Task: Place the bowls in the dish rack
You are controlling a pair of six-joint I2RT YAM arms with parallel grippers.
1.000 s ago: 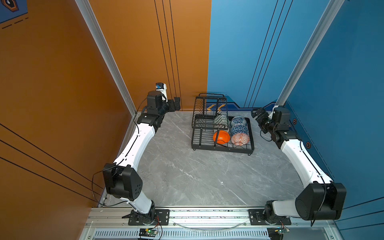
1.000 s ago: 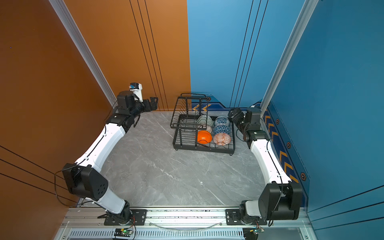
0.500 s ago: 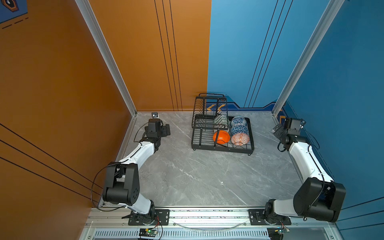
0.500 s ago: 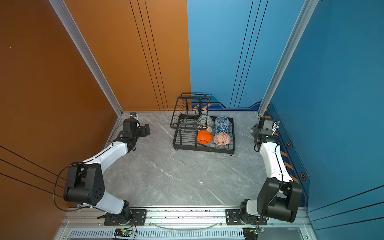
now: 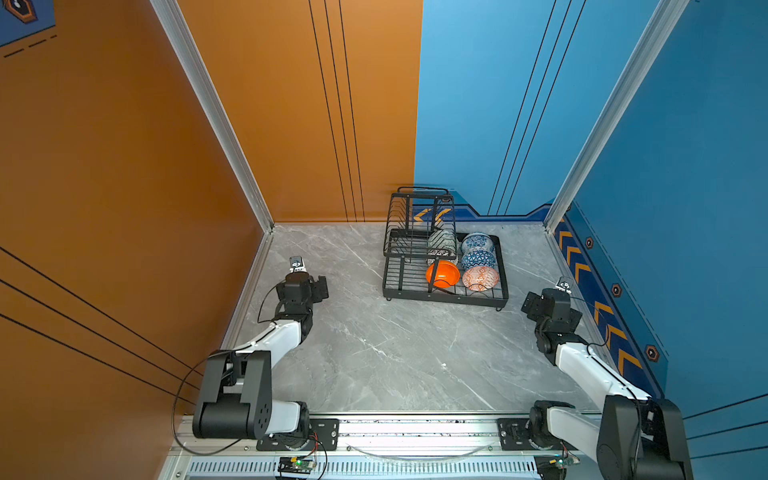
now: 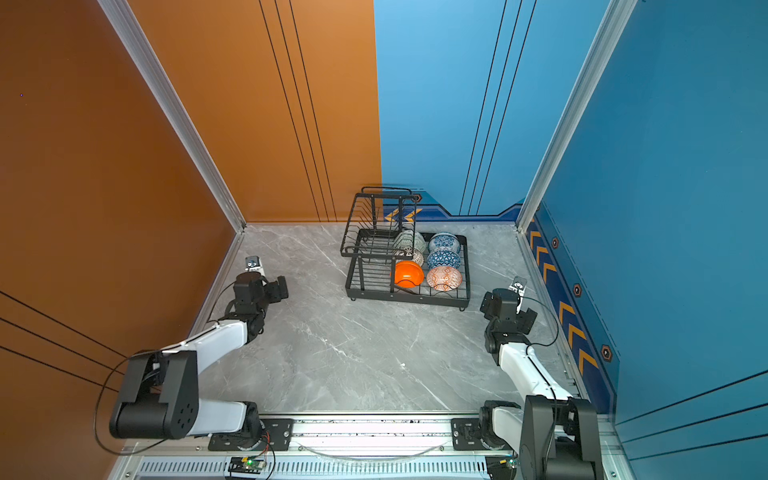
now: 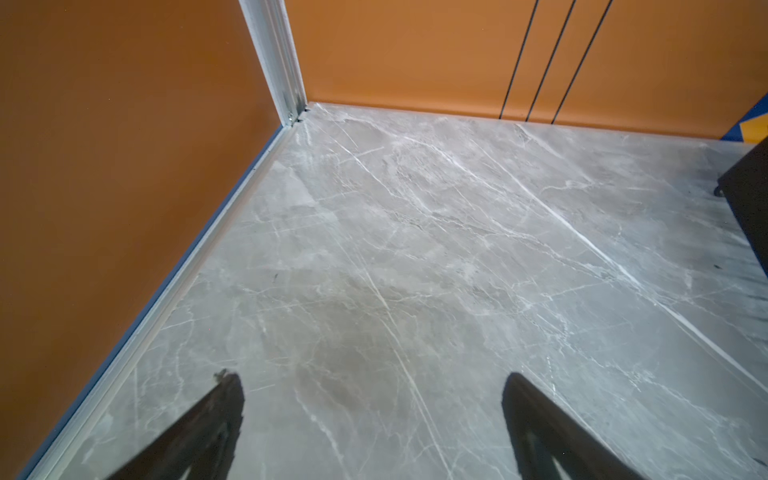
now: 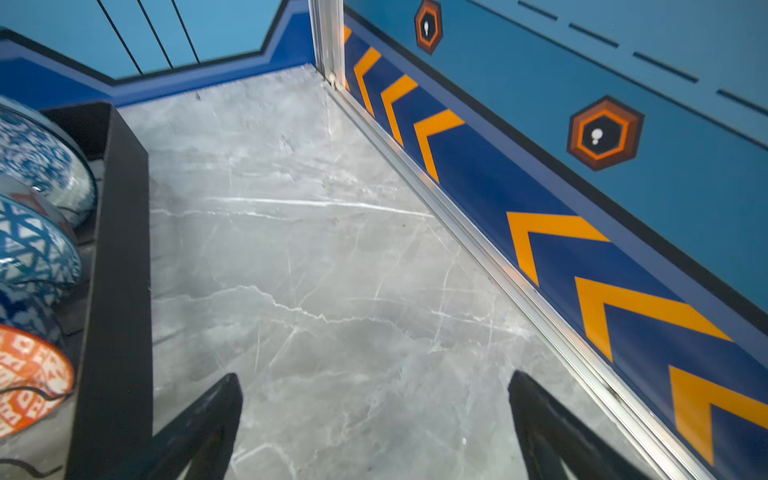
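The black wire dish rack [image 5: 440, 297] [image 6: 409, 296] stands at the back of the table in both top views. Its base tray holds several bowls: plain orange [image 5: 442, 274], orange-red geometric [image 5: 480, 277], blue triangle-patterned [image 5: 478, 259], blue-floral [image 5: 477, 242], pale green [image 5: 442, 240] and dark-lattice [image 5: 438, 252]. My left gripper [image 5: 321, 289] [image 7: 370, 378] is open and empty over bare table, well left of the rack. My right gripper [image 5: 528, 303] [image 8: 374, 378] is open and empty, just off the rack's right front corner. The rack's wall [image 8: 120, 249] and three bowls show in the right wrist view.
Orange walls close off the left and back left, blue walls the back right and right. An aluminium rail [image 5: 415, 428] carries both arm bases at the front. A corner of the rack [image 7: 748, 199] shows in the left wrist view.
Both arms have pulled back from the far end of the table toward the front and folded lower. Both grippers stayed open. The bowls and rack have not moved.
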